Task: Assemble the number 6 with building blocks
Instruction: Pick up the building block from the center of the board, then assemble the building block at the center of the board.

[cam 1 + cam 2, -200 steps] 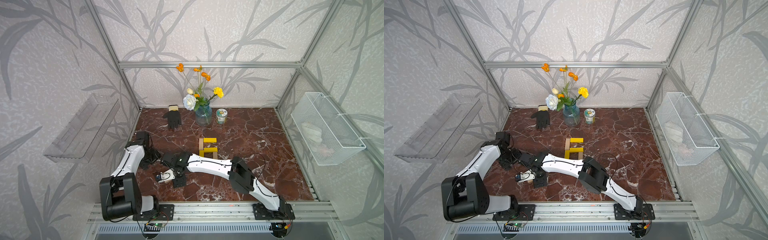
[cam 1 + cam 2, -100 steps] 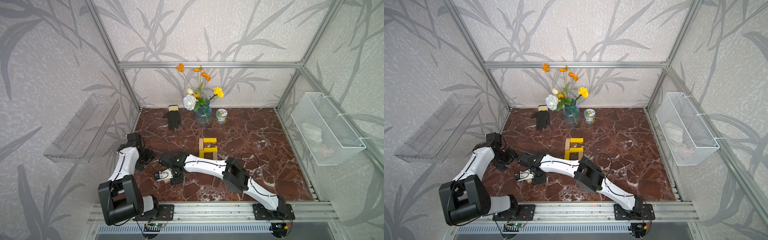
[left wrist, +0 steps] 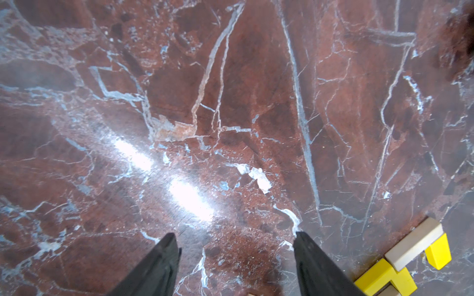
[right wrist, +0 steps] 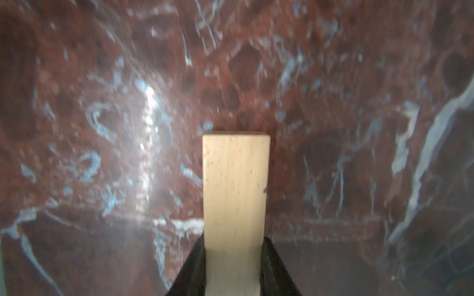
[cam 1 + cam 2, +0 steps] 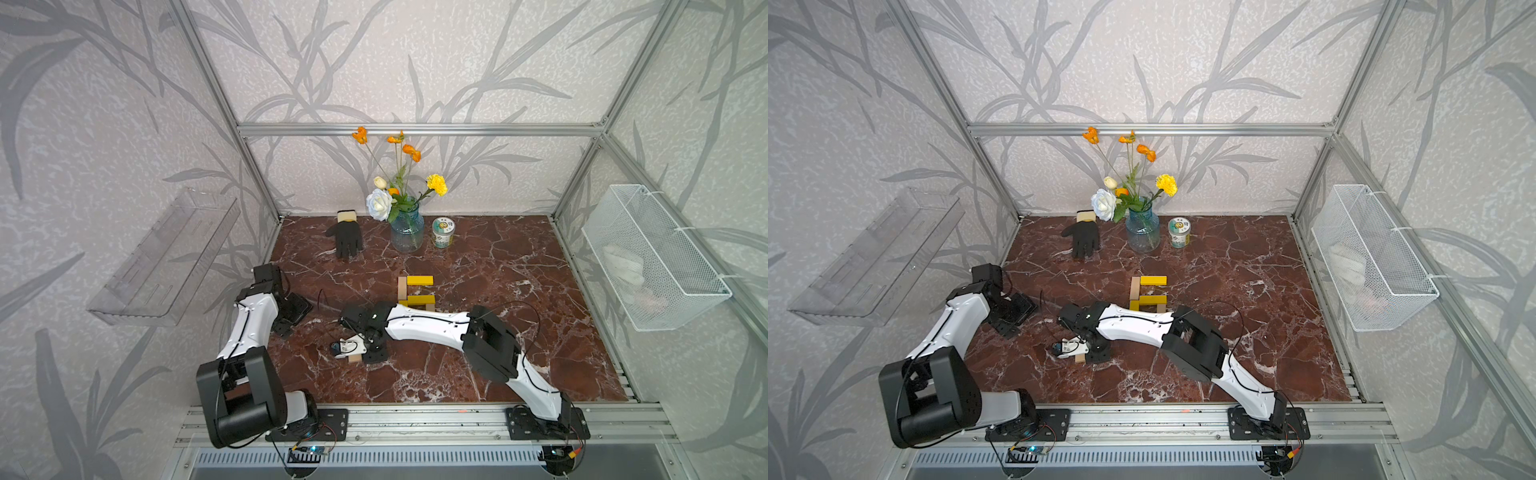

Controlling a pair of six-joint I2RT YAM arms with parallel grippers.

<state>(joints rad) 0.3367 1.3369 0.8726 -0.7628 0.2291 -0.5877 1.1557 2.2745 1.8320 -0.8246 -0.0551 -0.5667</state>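
Observation:
The partly built number 6 (image 5: 415, 293) lies mid-table: a yellow top bar (image 5: 1153, 280), a tan upright (image 5: 1134, 289), a yellow middle bar (image 5: 1152, 299) and shorter pieces below, partly hidden by my right arm. In the left wrist view it shows as tan (image 3: 413, 246) and yellow (image 3: 384, 279) blocks. My right gripper (image 5: 361, 353) is low over the marble at front left of the digit. It is shut on a tan building block (image 4: 234, 184) that sticks out past the black fingers (image 4: 272, 266). My left gripper (image 3: 234, 238) is open over bare marble, at the left (image 5: 295, 316).
A blue glass vase of flowers (image 5: 407, 232), a small jar (image 5: 443, 232) and a black glove (image 5: 348, 239) stand along the back wall. On the right wall hangs a wire basket (image 5: 652, 266), and a clear shelf (image 5: 166, 257) is on the left wall.
My right gripper has closed onto the tan block. My left gripper has stayed near the left wall, away from the right gripper.

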